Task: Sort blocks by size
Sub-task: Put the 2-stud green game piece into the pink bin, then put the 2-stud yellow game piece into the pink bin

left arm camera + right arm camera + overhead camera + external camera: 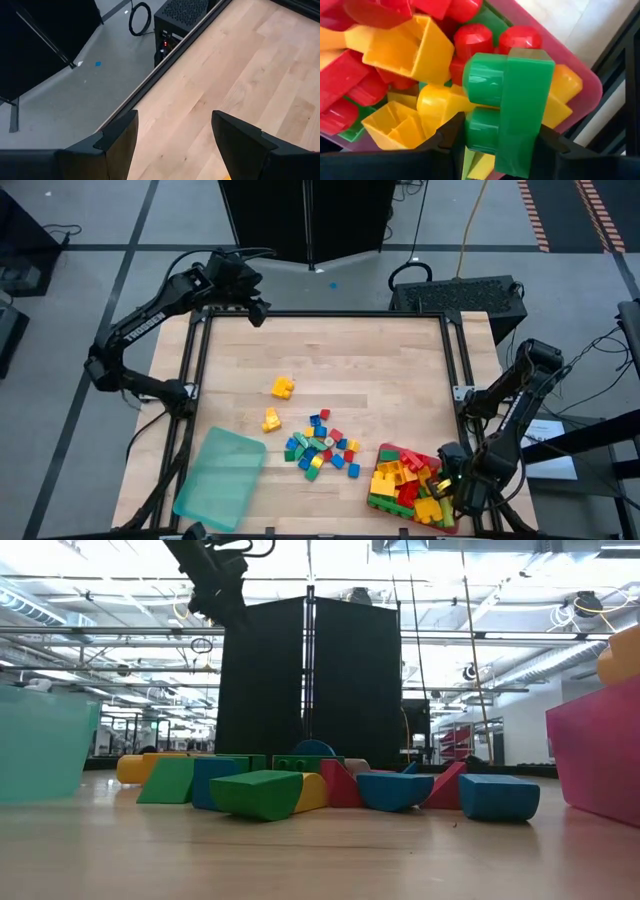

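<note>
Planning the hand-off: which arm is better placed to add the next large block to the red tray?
Probably the right: its gripper is over the red tray, shut on a green block. The left gripper hangs open at the far table edge, away from the blocks.

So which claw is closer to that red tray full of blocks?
The right claw: it's over the red tray, gripping a green block. The left claw hangs open at the table's far edge.

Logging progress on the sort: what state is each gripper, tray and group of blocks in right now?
Left gripper: open, empty, raised over the table's far left corner.
Right gripper: shut on green block, over the red tray.
Red tray: heaped with large blocks.
Teal tray: empty.
Small blocks: scattered loose mid-table.
Two yellow blocks: lying apart from the scatter.
</note>
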Robot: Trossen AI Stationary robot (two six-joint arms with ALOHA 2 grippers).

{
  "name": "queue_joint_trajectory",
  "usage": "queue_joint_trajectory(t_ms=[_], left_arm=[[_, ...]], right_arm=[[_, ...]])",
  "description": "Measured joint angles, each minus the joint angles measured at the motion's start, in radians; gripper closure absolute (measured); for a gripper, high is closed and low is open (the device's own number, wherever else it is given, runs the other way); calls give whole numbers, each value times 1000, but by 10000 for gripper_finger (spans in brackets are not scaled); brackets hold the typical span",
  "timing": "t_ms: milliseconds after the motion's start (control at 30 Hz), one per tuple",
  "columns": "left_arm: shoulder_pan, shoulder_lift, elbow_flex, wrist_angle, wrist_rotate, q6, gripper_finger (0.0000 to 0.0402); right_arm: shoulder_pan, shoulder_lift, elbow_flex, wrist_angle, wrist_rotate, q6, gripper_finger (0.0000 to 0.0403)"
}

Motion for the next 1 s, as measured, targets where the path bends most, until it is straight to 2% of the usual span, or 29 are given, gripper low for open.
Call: queue_joint_trajectory(t_ms=[133,300,367,433,633,800,867,1000], left_arm=[[0,0,0,0,0,0,146],[0,0,0,-1,-1,0,146],[0,0,0,-1,-1,-1,146],[0,0,0,0,-1,0,146],[0,0,0,-1,-1,0,146],[0,0,0,-3,-1,1,146],[0,0,0,-6,-1,1,146],[0,0,0,-21,-1,19,146]], right_arm=[[-6,-6,-1,15,6,-42,258],[-6,-22,-1,52,5,-52,129],[-6,-37,-1,64,8,-55,94],[-6,-54,-1,63,9,-52,76],[-11,-126,8,47,11,-44,79],[-21,-177,90,-131,40,-42,91],[-36,-195,143,-224,119,-41,92],[-111,-216,249,-413,348,-61,92]])
